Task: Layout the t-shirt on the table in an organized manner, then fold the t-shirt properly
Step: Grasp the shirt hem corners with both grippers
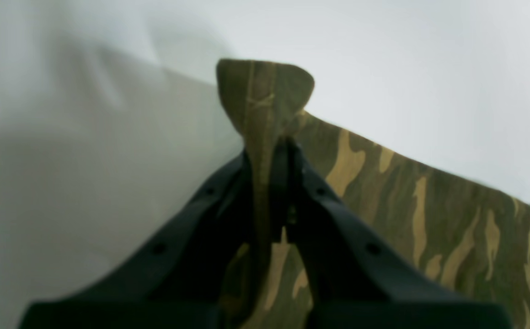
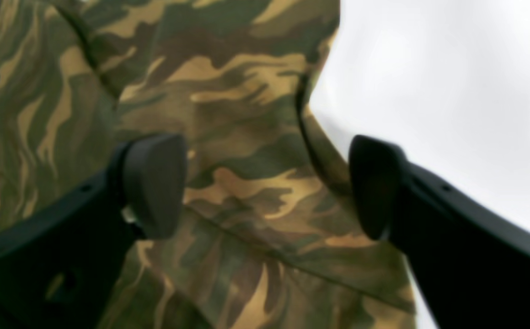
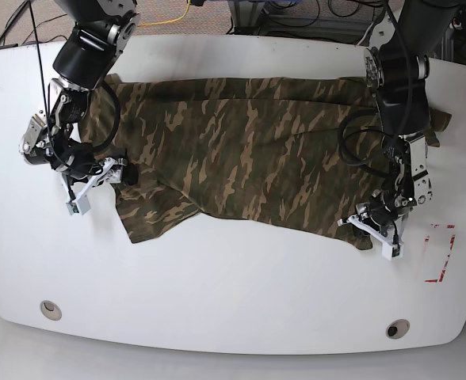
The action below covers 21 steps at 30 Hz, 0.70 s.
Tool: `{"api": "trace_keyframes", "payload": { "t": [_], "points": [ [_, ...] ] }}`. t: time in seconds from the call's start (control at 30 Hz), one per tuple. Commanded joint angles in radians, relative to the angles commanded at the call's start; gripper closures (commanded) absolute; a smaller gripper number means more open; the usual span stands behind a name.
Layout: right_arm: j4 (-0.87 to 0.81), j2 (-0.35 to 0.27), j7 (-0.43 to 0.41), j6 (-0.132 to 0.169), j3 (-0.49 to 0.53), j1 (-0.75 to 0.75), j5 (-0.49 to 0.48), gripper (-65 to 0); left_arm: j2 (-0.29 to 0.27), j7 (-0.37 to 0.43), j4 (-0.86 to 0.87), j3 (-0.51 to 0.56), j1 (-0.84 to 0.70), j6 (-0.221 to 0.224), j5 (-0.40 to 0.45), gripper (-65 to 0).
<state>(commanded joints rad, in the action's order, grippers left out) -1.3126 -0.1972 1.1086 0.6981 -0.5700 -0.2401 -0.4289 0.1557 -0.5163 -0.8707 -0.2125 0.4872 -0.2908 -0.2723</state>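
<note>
While the t-shirt (image 3: 241,162) lies spread across the far half of the table (image 3: 217,293), the left gripper (image 1: 271,146) pinches a hemmed corner of the cloth between fully closed fingers, near the red tape outline (image 3: 439,253). At the shirt's opposite end, the right gripper (image 2: 267,187) hangs over a sleeve, its fingers (image 2: 155,183) spread wide and holding nothing.

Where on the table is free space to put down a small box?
Free: the wide near strip of table between the shirt hem and the two grommet holes. Crowded: the far half, covered by shirt, and both ends, where the left claw and right claw work.
</note>
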Motion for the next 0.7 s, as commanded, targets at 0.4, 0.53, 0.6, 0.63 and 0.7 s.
{"api": "trace_keyframes", "payload": {
  "t": [0.4,0.53,0.6,0.63,0.7],
  "points": [
    [0.261,-0.095,-0.124,0.000,0.003,-0.037,-0.006,-63.4,0.000,-0.012,0.000,0.000,0.000,-0.002,0.000,-0.6],
    [0.261,-0.078,-0.083,0.000,0.003,-0.032,-0.006,-63.4,0.000,-0.014,0.000,0.000,0.000,-0.002,0.000,-0.4],
    [0.256,-0.052,-0.058,0.000,0.003,-0.031,-0.008,-63.4,0.000,-0.012,0.002,0.000,0.000,-0.002,0.000,-0.4],
    [0.249,-0.041,-0.044,0.000,0.003,-0.031,-0.008,-63.4,0.000,-0.012,0.002,0.000,0.000,-0.002,0.000,-0.4],
    [0.224,-0.023,-0.026,0.000,0.003,-0.029,-0.008,-63.4,0.000,-0.012,0.000,0.000,0.000,-0.002,0.000,-0.4]
  ]
}}
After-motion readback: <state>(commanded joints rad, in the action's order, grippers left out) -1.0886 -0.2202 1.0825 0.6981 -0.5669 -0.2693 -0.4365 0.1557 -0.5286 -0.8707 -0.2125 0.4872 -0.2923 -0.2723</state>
